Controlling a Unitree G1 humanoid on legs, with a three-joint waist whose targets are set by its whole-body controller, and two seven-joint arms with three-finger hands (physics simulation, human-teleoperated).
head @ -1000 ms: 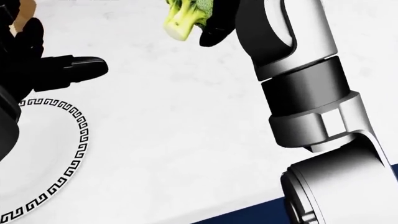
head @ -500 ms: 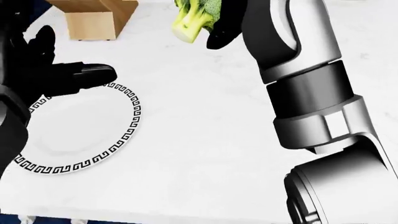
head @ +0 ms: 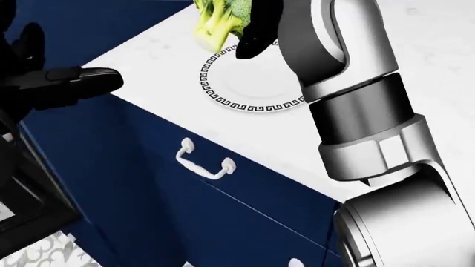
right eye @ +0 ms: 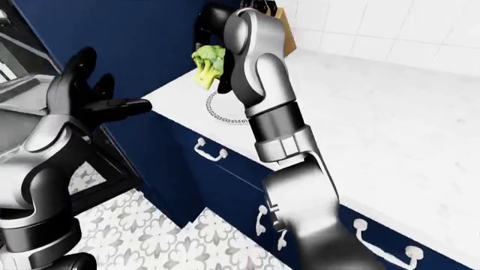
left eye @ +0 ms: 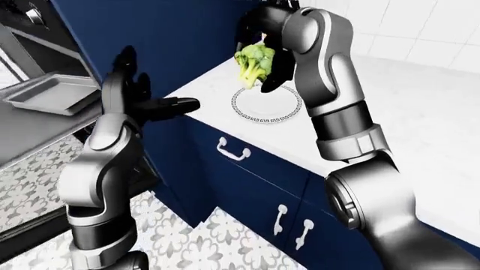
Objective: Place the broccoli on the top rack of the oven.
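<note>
White marble countertop (left eye: 420, 124) runs along the right of the left-eye view, its near edge dropping to navy cabinet fronts (left eye: 247, 185) with white handles. A plate (left eye: 267, 105) with a black key-pattern rim lies close to the counter's left corner, just inside that edge. To the left of the counter corner stands a tall navy panel (left eye: 165, 45), and beyond it, at the far left, the oven (left eye: 30, 34) with its door (left eye: 37, 132) let down level. A grey baking tray (left eye: 51, 94) sits at the oven opening; which rack it occupies cannot be told. Patterned floor tile (left eye: 218, 242) shows open between the cabinets and the oven door.

The right hand (left eye: 272, 53) is raised over the plate, its dark fingers closed round the broccoli (left eye: 254, 61). The broccoli hangs stalk-down, clear of the plate, above the plate's left rim in the head view. It is well apart from the oven.

The left hand (left eye: 139, 98) is held out in the gap between counter and oven, level with the counter edge. Its fingers are spread wide, one pointing toward the counter; it grips nothing and touches nothing.
</note>
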